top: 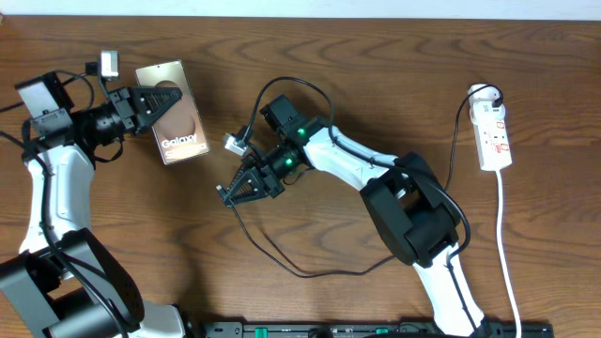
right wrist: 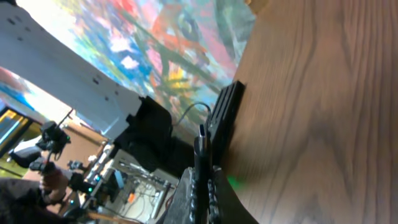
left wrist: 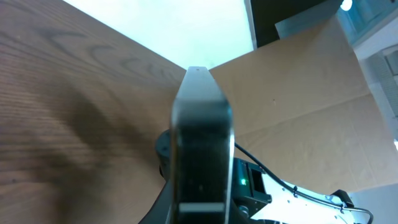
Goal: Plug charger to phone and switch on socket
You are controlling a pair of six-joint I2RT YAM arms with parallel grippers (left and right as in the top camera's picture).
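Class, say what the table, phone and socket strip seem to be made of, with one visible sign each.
The table: wood or veneer, matt; brown grain lines show. The phone: probably glass, with a metal frame; smooth brownish face, printed white lettering. The socket strip: likely moulded plastic; even white.

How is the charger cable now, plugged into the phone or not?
Unplugged: the right pincer holds the cable tip well apart from the phone in the left pincer.
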